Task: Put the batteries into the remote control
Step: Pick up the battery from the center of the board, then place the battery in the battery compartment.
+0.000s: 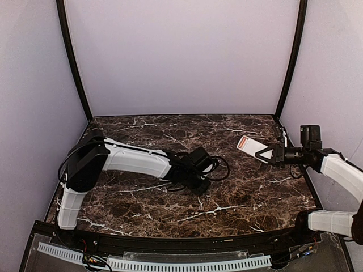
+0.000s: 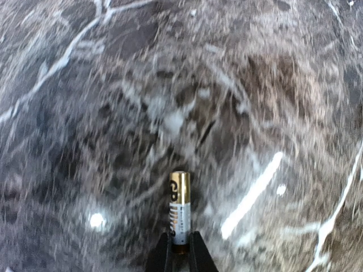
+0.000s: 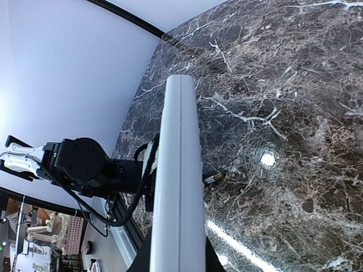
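Battery [image 2: 180, 211]: slim cyl., gold cap at the free end, white-silver body w/ black "GP" print, dark band at the base. It's pinched at the base betw. the two dark fingertips of the left end effector [image 2: 180, 252], which is narrowed right down onto it. The battery pts away from the wrist, just above the bench [image 1: 238, 192], a dark brown marble top w/ white veins. Bench surface is motion-blurred in the left wrist view. Remote [image 1: 253, 148]: slim light-grey/white slab w/ an orange-red patch at its far end. It's clamped by its near end in the right end effector [image 1: 275, 154], which is closed on it, and held off the bench on the right side. Right wrist view shows it edge-on, w/ a seam running lengthwise. Battery bay isn't visible from any angle; can't tell if it's open or what's in it. Overhead view: battery & remote well apart, left arm reaching to bench centre.
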You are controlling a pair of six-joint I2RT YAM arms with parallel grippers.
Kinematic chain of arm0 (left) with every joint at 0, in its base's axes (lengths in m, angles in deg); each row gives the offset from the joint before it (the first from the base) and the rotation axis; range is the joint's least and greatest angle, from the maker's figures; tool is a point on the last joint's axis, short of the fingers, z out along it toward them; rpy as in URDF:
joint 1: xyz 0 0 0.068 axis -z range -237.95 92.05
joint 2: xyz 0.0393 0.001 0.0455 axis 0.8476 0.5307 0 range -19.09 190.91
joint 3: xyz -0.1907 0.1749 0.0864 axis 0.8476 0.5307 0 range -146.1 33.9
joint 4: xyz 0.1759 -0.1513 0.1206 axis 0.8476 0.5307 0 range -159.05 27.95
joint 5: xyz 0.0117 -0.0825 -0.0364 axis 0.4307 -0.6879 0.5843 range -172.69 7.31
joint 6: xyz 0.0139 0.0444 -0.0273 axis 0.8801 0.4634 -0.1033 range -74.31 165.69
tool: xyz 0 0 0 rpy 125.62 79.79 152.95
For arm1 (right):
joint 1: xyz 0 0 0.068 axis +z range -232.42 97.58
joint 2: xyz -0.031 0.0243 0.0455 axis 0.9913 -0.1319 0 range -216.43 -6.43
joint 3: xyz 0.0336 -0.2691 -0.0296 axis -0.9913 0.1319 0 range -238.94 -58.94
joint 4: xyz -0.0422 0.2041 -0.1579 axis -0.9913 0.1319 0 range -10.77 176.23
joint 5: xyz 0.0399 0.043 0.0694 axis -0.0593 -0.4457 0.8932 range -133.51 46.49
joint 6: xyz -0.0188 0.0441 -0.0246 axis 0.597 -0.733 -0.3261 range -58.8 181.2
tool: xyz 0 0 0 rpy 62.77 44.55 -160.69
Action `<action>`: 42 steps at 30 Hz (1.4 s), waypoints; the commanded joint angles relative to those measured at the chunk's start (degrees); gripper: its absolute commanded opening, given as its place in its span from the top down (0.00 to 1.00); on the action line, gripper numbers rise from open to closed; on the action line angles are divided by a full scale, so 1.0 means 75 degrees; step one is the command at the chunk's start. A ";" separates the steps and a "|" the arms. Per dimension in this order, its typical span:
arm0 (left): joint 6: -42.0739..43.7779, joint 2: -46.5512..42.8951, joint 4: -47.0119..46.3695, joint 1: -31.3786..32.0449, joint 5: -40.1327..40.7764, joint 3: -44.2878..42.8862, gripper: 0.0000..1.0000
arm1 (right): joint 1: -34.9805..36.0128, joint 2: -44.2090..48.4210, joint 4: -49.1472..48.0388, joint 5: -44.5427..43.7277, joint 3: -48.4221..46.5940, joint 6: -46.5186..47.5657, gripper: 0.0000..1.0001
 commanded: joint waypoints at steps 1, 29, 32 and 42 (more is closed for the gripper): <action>0.0044 -0.1664 -0.0443 -0.0074 -0.0226 0.1348 1.00 | 0.0291 -0.0042 -0.0795 0.0678 0.0425 -0.0270 1.00; -0.1890 -0.3915 0.0077 -0.0115 -0.0882 0.1578 1.00 | 0.3661 -0.1319 -0.4814 -0.0538 0.1071 -0.2546 1.00; -0.1992 -0.3881 0.0080 -0.0120 -0.0847 0.1589 1.00 | 0.3873 -0.1560 -0.5118 -0.0647 0.1045 -0.2664 1.00; -0.2101 -0.3553 0.0375 -0.0118 -0.0773 0.1387 1.00 | 0.4288 -0.1915 -0.5591 -0.0828 0.0917 -0.2890 1.00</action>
